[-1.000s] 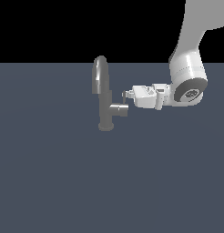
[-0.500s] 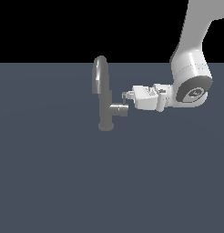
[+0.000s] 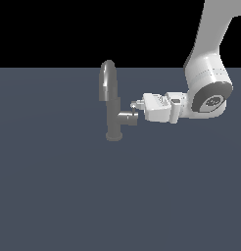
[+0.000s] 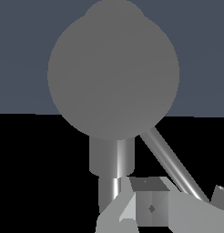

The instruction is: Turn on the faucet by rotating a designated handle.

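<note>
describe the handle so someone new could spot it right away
Find the grey faucet standing on the dark floor, beside the white arm. A stubby horizontal cylinder branches off its column toward the gripper. The handle is the thin rod at its end, far slimmer than the arched spout.

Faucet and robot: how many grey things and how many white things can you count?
Grey: 2, the faucet and its handle.
White: 2, the robot arm and its gripper.
Total: 4
</note>
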### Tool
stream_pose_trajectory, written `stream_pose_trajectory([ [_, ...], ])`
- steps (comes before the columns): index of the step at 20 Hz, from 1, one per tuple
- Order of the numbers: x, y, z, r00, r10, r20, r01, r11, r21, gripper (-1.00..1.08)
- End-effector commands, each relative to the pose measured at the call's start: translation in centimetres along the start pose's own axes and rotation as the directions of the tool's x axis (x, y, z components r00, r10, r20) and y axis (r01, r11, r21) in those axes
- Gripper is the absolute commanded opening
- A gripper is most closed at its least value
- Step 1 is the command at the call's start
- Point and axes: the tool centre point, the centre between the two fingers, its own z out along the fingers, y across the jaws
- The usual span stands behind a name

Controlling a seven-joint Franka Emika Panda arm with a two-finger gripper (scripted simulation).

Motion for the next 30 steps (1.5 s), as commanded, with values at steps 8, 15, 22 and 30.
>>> stream_pose_trajectory([
  [8, 2.2, 3.7, -0.2, 1.000, 0.017, 0.004, -0.017, 1.000, -0.005, -1.00],
  [15, 5.2, 4.1, -0.1, 1.000, 0.008, 0.004, -0.008, 1.000, -0.005, -1.00],
  [22, 5.7, 3.7, 0.1, 1.000, -0.019, 0.010, 0.019, 1.000, -0.011, -1.00],
  [30, 8.7, 2.9, 0.0, 1.000, -0.003, 0.007, 0.003, 1.000, -0.009, -1.00],
])
